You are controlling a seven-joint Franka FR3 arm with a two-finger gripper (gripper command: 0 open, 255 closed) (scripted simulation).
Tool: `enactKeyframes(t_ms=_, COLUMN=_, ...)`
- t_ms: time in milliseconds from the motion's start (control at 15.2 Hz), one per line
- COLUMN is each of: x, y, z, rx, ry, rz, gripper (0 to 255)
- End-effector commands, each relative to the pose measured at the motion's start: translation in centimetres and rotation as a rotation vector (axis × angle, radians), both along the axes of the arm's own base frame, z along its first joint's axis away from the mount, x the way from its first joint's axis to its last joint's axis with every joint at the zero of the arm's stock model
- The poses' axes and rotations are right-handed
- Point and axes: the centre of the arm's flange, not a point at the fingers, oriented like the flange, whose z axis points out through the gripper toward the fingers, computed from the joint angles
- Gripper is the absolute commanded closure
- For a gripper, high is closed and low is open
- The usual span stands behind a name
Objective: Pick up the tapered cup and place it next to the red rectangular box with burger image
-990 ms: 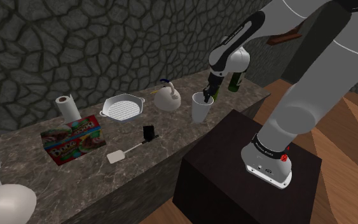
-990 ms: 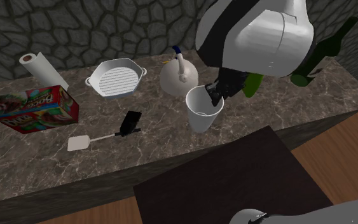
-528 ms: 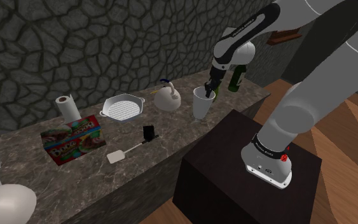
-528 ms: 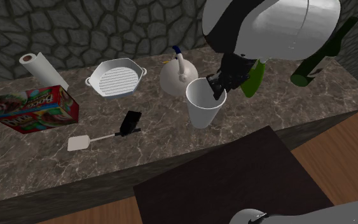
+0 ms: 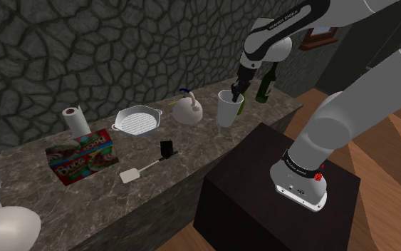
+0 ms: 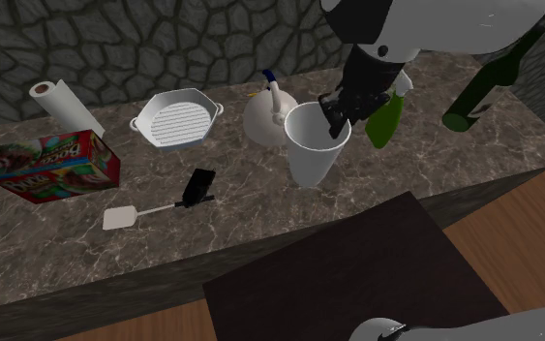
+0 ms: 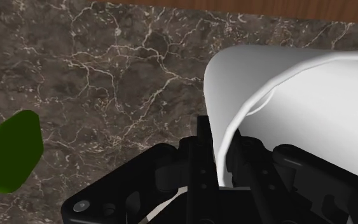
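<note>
As end effector (image 6: 335, 114) clasps cup (image 6: 311, 160), kettle (image 6: 265, 118) beside

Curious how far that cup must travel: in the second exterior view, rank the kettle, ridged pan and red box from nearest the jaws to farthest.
1. White kettle, right beside the cup gripped in the jaws.
2. White ridged pan, farther toward the view's left.
3. Red box, near the counter's far left end.
</note>
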Motion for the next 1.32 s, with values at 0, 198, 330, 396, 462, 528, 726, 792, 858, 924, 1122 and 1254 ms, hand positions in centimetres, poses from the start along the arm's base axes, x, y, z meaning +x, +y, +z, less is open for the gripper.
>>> enactKeyframes(t_ms=0, x=-0.1, y=0.1, z=1.1, rx=0.0, ry=0.0, rz=0.0, gripper=255)
enactKeyframes(t_ms=198, x=-0.1, y=0.1, z=2.6, rx=0.0, ry=0.0, rz=0.0, gripper=255)
enactKeyframes(t_ms=330, x=-0.1, y=0.1, z=3.7, rx=0.0, ry=0.0, rz=0.0, gripper=255)
enactKeyframes(t_ms=396, x=-0.1, y=0.1, z=4.2, rx=0.0, ry=0.0, rz=0.0, gripper=255)
enactKeyframes(t_ms=462, x=-0.1, y=0.1, z=4.8, rx=0.0, ry=0.0, rz=0.0, gripper=255)
enactKeyframes(t_ms=528, x=-0.1, y=0.1, z=5.3, rx=0.0, ry=0.0, rz=0.0, gripper=255)
enactKeyframes(t_ms=726, x=-0.1, y=0.1, z=6.6, rx=0.0, ry=0.0, rz=0.0, gripper=255)
enactKeyframes(t_ms=792, x=0.6, y=1.2, z=6.6, rx=0.0, ry=0.0, rz=0.0, gripper=255)
enactKeyframes(t_ms=858, x=1.3, y=2.3, z=6.6, rx=0.0, ry=0.0, rz=0.0, gripper=255)
enactKeyframes(t_ms=924, x=2.0, y=3.4, z=6.6, rx=0.0, ry=0.0, rz=0.0, gripper=255)
enactKeyframes(t_ms=1122, x=4.2, y=6.7, z=6.7, rx=0.0, ry=0.0, rz=0.0, gripper=255)
enactKeyframes(t_ms=1254, x=5.6, y=8.9, z=6.7, rx=0.0, ry=0.0, rz=0.0, gripper=255)
